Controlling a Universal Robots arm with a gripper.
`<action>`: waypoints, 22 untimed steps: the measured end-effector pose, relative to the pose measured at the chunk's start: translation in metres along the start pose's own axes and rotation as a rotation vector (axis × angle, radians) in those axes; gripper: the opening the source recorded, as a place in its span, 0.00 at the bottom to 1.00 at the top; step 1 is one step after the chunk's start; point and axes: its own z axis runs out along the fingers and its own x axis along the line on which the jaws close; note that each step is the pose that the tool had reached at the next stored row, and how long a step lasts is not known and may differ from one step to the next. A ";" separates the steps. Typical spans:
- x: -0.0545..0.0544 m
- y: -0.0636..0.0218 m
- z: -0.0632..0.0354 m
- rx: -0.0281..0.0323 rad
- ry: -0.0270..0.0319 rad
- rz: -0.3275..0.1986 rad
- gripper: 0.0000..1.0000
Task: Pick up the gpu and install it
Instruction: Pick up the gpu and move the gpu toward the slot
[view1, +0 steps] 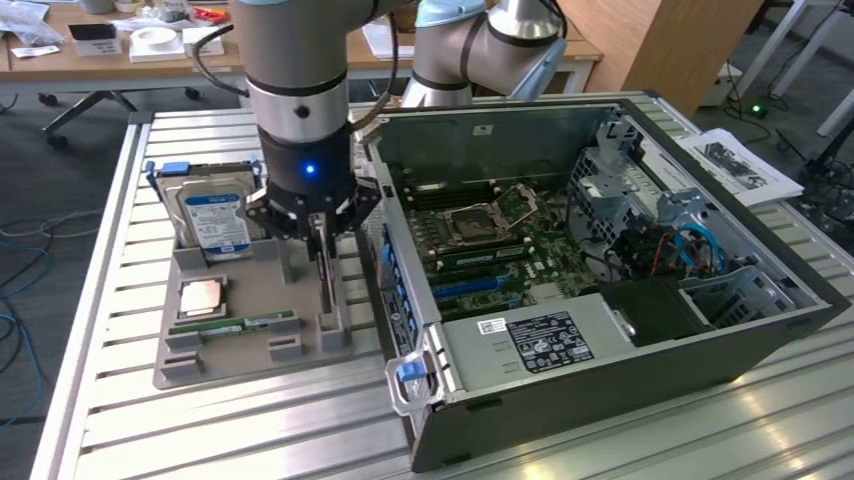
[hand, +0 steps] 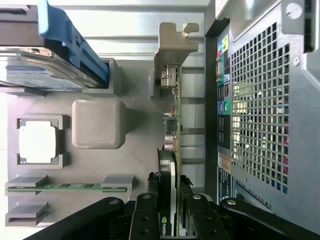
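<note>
On the exterior view's left, a gray tray (view1: 220, 365) is seen lying on the slatted tabletop (view1: 120, 400). A hard drive (view1: 214, 220) with a blue label is stood up at the far end of the tray. Nearer the camera, a square chip (view1: 203, 297) is laid flat in its own pocket, and a thin green memory stick (view1: 247, 325) is set on edge between small blocks just beside it. Further right, at the side of the tray nearest the computer case (view1: 601, 370), the gpu (view1: 328, 295) is stood on edge, with its lower end at a slot block of the tray. The arm (view1: 296, 70) is pointed straight down over it. The tool (view1: 320, 235) is pinched on the gpu: in the wrist view, the black fingers (hand: 145, 220) are seen pressed on both flat sides of the card, and the pale metal bracket (hand: 172, 47) is seen at the card's other end. To the right of the gpu, the computer case is laid on its side with its cover off, and the green board (view1: 507, 250) inside can be seen. On the exterior view's far right, a printed paper (view1: 741, 165) is laid on the tabletop.
</note>
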 end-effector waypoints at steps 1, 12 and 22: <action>0.000 0.0002 -0.0044 0.0001 0.0001 0.000 0.27; -0.001 0.0026 -0.0543 0.0000 0.0000 0.000 0.27; -0.003 0.0048 -0.0997 0.0000 0.0001 0.000 0.27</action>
